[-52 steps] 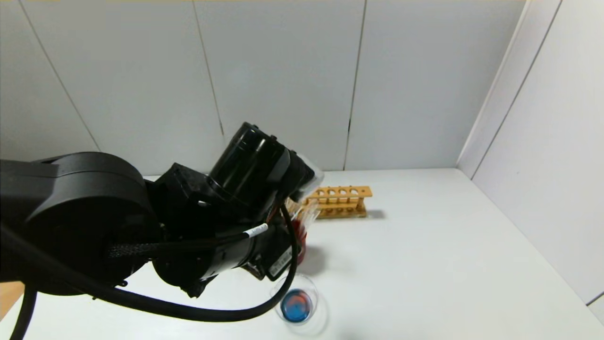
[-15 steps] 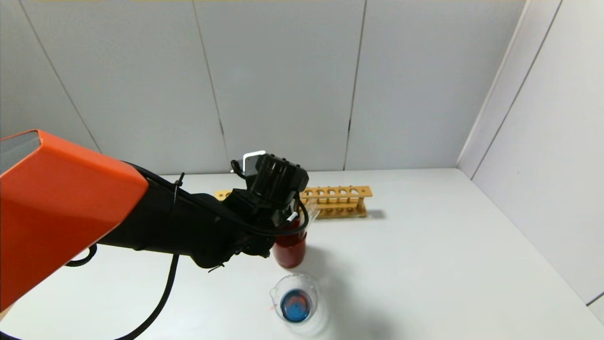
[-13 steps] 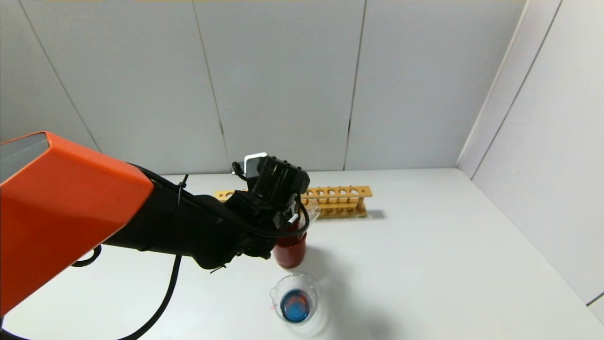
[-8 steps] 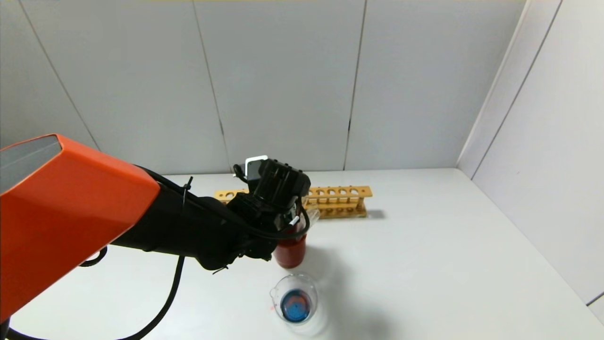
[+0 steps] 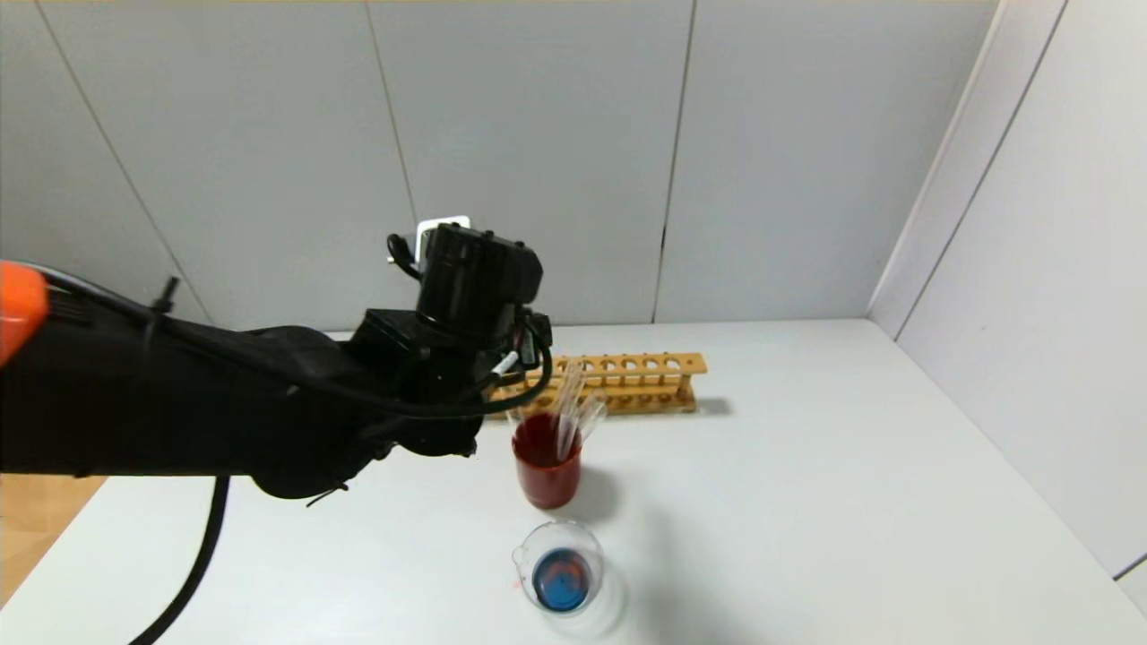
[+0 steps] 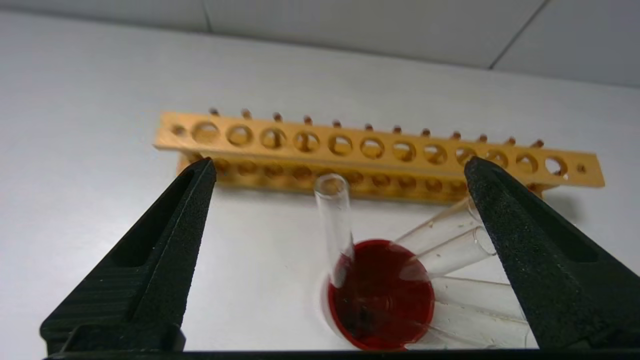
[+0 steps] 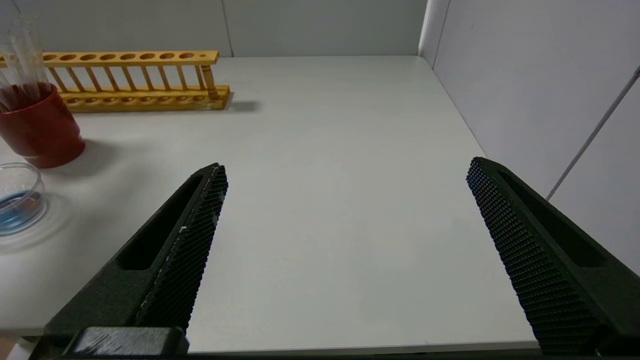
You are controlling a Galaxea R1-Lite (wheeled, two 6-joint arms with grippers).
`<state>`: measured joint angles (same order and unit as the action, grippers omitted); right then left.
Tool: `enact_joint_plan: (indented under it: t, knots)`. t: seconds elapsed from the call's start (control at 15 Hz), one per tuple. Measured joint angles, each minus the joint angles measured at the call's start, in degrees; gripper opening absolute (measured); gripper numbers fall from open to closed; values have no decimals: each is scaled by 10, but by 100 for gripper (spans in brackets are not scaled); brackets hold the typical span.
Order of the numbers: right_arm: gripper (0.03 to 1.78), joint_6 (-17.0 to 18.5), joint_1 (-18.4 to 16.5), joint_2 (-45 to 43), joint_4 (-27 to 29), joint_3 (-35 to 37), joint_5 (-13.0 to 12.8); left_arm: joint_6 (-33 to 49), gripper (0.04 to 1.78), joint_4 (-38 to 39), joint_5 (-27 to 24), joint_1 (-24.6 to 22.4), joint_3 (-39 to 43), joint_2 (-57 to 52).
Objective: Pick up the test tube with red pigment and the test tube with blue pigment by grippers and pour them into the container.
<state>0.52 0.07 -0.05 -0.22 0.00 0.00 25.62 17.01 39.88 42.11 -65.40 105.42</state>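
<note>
My left gripper is open and empty, above and short of the dark red cup. In the head view its black wrist is up and to the left of the cup. Several clear tubes stand or lean in the cup; none shows red or teal liquid. The low glass container stands in front of the cup and holds blue liquid with a red patch. My right gripper is open and empty over the table's front right part, out of the head view.
A long wooden tube rack with empty holes stands behind the cup, near the back wall. A side wall borders the white table on the right.
My left gripper has opened and turned. The cup and its tubes now show uncovered. The container and the rack have not moved.
</note>
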Motion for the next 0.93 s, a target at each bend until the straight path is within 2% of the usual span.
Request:
enact_joint_plan:
  t: [0.13, 0.33, 0.6, 0.8, 0.93]
  knots:
    - [175, 0, 0, 0, 0, 0, 0, -54, 175, -8, 8, -8, 1, -49]
    - [175, 0, 0, 0, 0, 0, 0, -162, 175, -24, 5, -54, 5, -141]
    - [175, 0, 0, 0, 0, 0, 0, -290, 175, -111, -17, -175, 22, -268]
    - [175, 0, 0, 0, 0, 0, 0, -302, 175, -212, -64, -269, 37, -371]
    - [175, 0, 0, 0, 0, 0, 0, -302, 175, -277, -109, -311, 56, -454]
